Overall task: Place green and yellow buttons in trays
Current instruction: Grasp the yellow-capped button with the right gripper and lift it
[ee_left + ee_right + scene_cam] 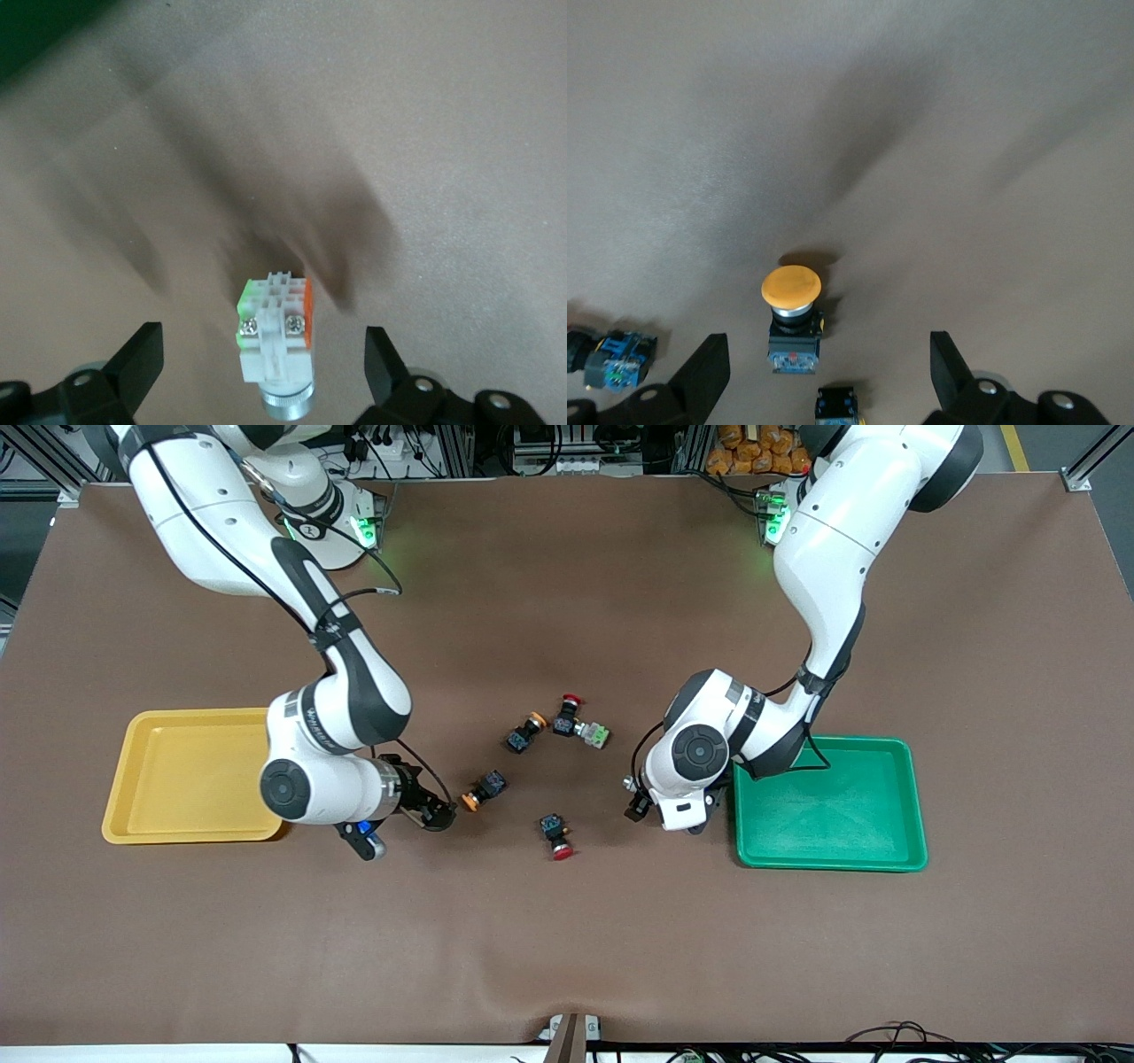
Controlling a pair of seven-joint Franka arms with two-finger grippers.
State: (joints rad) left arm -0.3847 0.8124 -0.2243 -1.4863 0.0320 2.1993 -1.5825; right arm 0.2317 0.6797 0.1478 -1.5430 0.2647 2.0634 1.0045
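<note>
Front view: the right gripper (440, 812) sits low beside a yellow button (485, 787), between the yellow tray (124, 779) and the cluster; both trays are empty. The left gripper (640, 802) hangs by the green tray (912, 806).

Left wrist view: jaws spread wide around a green button (276, 341), apparently lying on the bench.

Right wrist view: jaws spread around the yellow button; a neighbouring switch (835, 407) sits close, so closing off-centre could nudge it or snag both.

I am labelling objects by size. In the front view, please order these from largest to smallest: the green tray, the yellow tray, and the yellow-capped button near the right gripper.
1. Green tray and yellow tray: they look alike, so no ranking.
2. Yellow-capped button, beside the right gripper: far smaller.
</note>
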